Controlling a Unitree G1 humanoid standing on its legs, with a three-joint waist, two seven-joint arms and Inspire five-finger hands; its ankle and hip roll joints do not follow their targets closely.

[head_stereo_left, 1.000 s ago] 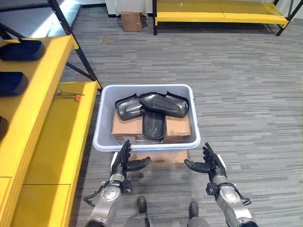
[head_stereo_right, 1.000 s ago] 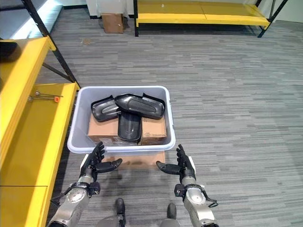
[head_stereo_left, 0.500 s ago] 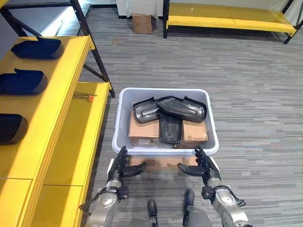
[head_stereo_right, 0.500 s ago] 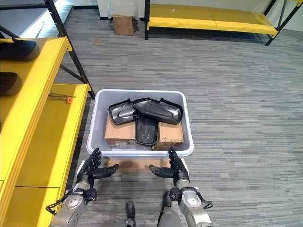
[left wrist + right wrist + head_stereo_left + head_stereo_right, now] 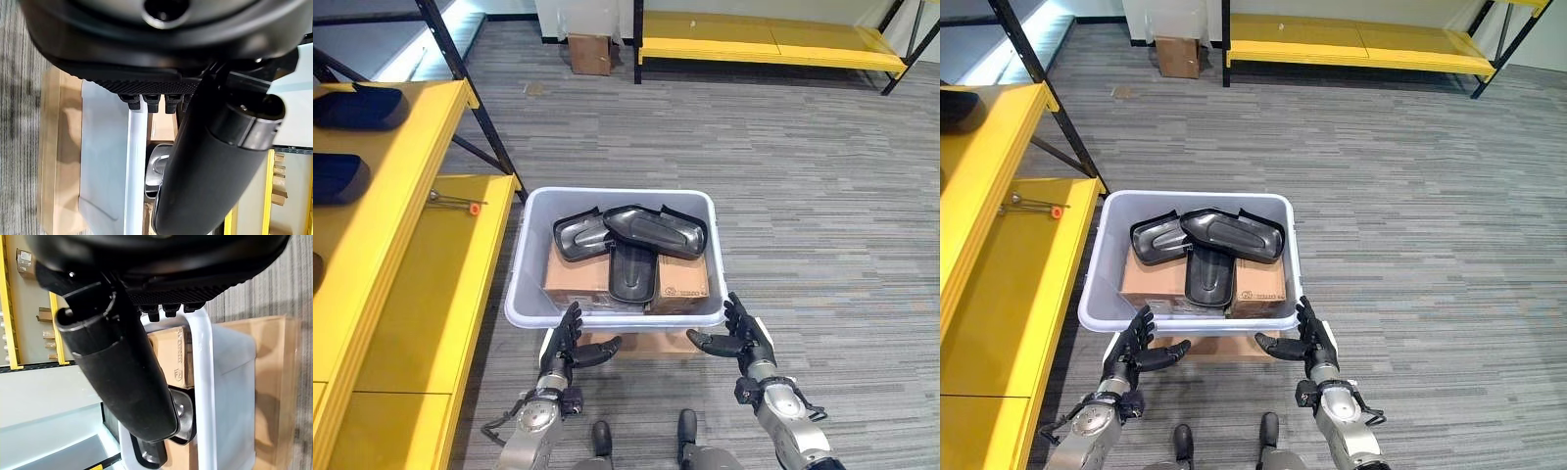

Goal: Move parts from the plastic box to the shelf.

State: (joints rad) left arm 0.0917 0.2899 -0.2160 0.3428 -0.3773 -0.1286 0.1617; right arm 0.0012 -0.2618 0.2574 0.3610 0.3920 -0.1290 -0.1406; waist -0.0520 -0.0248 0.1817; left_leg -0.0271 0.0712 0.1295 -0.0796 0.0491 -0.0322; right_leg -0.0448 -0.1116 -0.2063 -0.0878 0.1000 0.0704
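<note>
A grey plastic box [image 5: 615, 319] stands on the floor in front of me. Inside it, three black moulded parts [image 5: 651, 227] lie across each other on top of two brown cartons [image 5: 574, 280]. My left hand [image 5: 570, 343] and right hand [image 5: 738, 339] are both open, fingers straight and thumbs turned inward. Each is just below the box's front rim, one near each front corner, and holds nothing. The right wrist view shows the box rim [image 5: 203, 382] close past the fingers. More dark parts [image 5: 357, 106] lie on the upper level of the yellow shelf [image 5: 421, 284] to my left.
A cardboard carton lies under the box. An orange-handled tool [image 5: 456, 203] rests on the lower shelf level. A black shelf post [image 5: 475, 98] stands behind it. Far back are a small carton [image 5: 589, 51] and a low yellow rack [image 5: 764, 34].
The camera has swung, so the whole scene shifts. Both open hands have stayed near the box's front rim.
</note>
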